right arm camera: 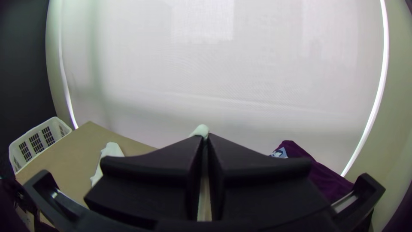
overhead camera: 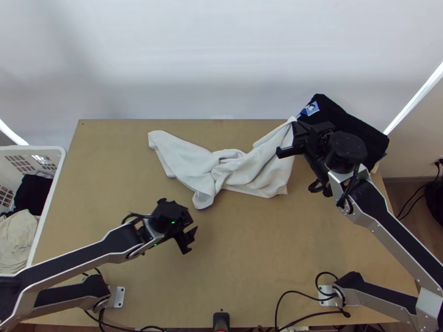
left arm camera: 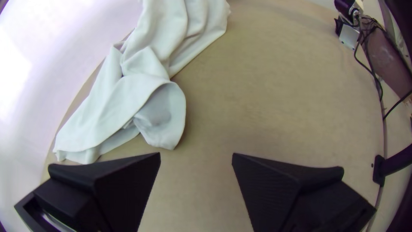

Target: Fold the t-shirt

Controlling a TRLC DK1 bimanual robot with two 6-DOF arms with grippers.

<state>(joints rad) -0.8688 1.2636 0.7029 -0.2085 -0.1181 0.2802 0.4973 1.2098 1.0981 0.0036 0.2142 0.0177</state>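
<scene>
White t-shirt (overhead camera: 191, 160) is on the table (overhead camera: 260, 260), upper middle of the top view. Not flat: bunched and twisted around its middle, with a wider flap running to the upper left and loose folds on the right. A short end sticks out toward the bottom of the frame, and in the left wrist view that end is curled open. The right part rises to a peak at the right gripper (overhead camera: 295, 128), upper right of center.

Right gripper: fingers clenched on a pinch of the shirt's upper-right end. Right wrist view has a bit of white fabric poking out above the fingertips. Can't tell if it's a hem or a sleeve.

Left gripper (overhead camera: 189, 239): fingers spread wide, nothing between them. Sits lower left of center in the top view, near the shirt's short end, apart from it.

Dark garment (overhead camera: 339, 114) with a blue-and-white patch (overhead camera: 311, 108) at the table's upper-right corner, partly behind the right arm. White laundry basket (overhead camera: 55, 149) at the left edge of the frame, beside the table, holding black cloth (overhead camera: 33, 193) and beige cloth (overhead camera: 17, 238). Black cables (overhead camera: 285, 292) along the bottom of the frame.
</scene>
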